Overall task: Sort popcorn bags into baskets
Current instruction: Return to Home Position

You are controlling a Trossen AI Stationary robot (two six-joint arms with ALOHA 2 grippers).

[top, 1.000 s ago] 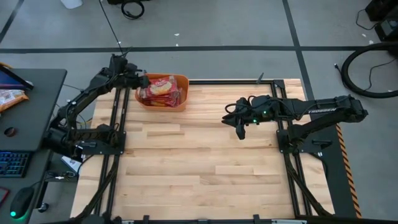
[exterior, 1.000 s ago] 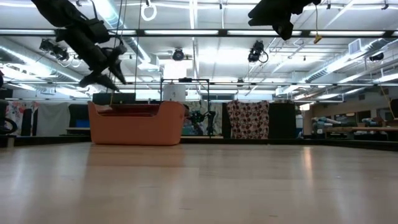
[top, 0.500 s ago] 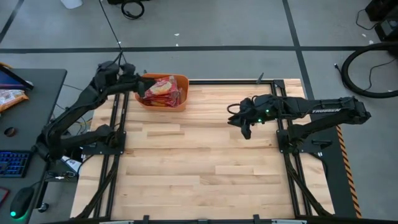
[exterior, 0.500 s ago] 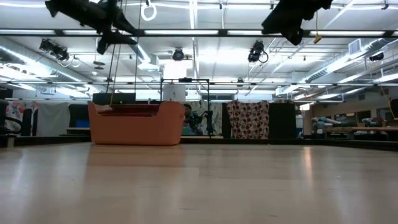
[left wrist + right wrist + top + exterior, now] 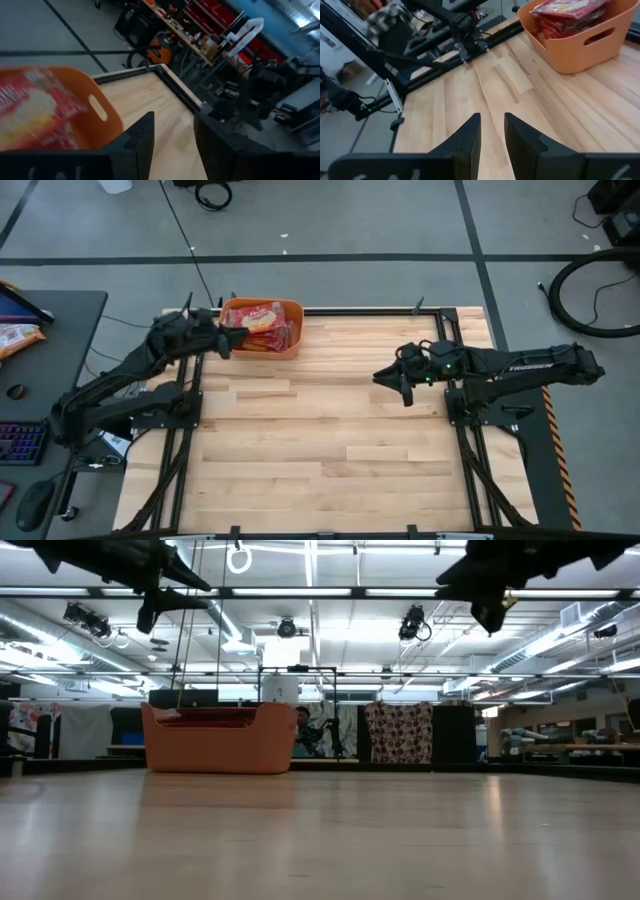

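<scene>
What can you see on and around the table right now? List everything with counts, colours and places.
Bin: one, orange, far left corner of the table.
Popcorn bags: several in a pile, exact count unclear, red, inside the bin.
Table: one, light wood, under both arms.
Desk: one, dark, left of the table.
Keyboard: one, dark with lit keys, on the desk.
Snack bag: one, orange and white, on the desk.
Left claw: one, dark, open and empty, raised beside the bin.
Right claw: one, dark, open and empty, above the table's right side.
</scene>
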